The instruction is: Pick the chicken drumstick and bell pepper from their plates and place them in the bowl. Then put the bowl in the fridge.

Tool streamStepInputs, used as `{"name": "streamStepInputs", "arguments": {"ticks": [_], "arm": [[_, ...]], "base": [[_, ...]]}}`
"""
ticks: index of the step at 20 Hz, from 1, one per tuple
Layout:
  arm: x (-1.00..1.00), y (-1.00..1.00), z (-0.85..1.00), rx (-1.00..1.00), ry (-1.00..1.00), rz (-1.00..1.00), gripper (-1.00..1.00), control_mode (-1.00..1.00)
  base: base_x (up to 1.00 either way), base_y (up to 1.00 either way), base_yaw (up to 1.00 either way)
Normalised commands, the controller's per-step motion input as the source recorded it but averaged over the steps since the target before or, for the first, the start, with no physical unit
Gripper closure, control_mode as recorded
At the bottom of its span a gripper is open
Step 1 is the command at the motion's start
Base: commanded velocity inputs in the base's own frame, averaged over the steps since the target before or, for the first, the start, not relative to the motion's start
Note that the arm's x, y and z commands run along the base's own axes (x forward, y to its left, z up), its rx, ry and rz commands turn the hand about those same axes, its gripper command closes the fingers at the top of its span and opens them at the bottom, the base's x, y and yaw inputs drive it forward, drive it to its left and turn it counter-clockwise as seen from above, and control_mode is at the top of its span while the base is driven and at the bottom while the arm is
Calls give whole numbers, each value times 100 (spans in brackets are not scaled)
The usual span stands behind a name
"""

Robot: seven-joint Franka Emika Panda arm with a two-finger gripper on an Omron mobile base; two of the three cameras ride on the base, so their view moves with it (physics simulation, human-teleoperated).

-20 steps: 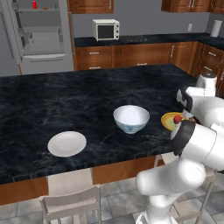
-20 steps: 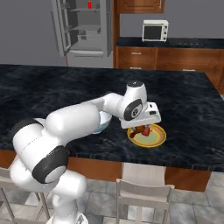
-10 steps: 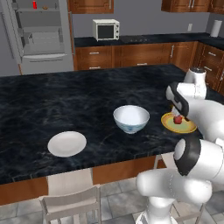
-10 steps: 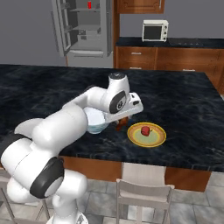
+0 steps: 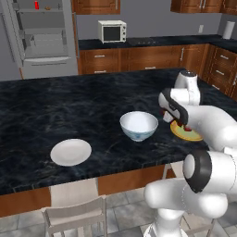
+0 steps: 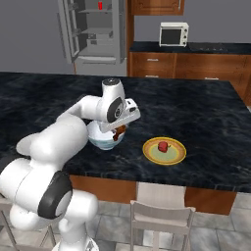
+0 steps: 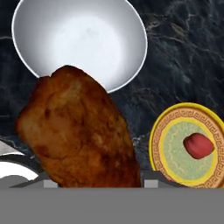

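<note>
My gripper (image 6: pixel 119 131) is shut on the chicken drumstick (image 7: pixel 78 131), a dark brown glossy lump hanging from the fingers. It hovers just above the right rim of the white, blue-patterned bowl (image 6: pixel 100 139) (image 5: pixel 139 126), whose inside (image 7: pixel 78 39) holds nothing. To the right, the red bell pepper (image 6: pixel 162 146) (image 7: pixel 198 145) sits on the yellow-orange plate (image 6: pixel 171 156) (image 5: pixel 190 135). The plain white plate (image 5: pixel 71 152) lies bare at the counter's left front. The fridge (image 5: pixel 41 37) (image 6: pixel 95 29) stands at the back with its doors open.
Everything rests on a dark marble island counter (image 5: pixel 69 106). A white microwave (image 5: pixel 111 31) stands on the back counter among wooden cabinets. A slim red bottle (image 6: pixel 100 6) is on an upper fridge shelf. Chairs (image 6: pixel 159 215) stand against the island's near edge.
The gripper lifted the drumstick off the yellow-orange plate and carried it left to the bowl's rim. The bell pepper stayed on that plate.
</note>
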Motion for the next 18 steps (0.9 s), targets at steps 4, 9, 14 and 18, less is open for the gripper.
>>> {"name": "streamStepInputs", "arguments": {"ticks": [4, 9, 14, 18], "arm": [[41, 63, 1, 0, 0, 0, 100, -100], [40, 59, 4, 0, 0, 0, 100, -100], [34, 45, -6, 0, 4, 0, 100, -100], [32, 30, -24, 0, 0, 0, 100, -100]], "base": [[0, 0, 0], [0, 0, 0], [0, 0, 0], [0, 0, 0]]}}
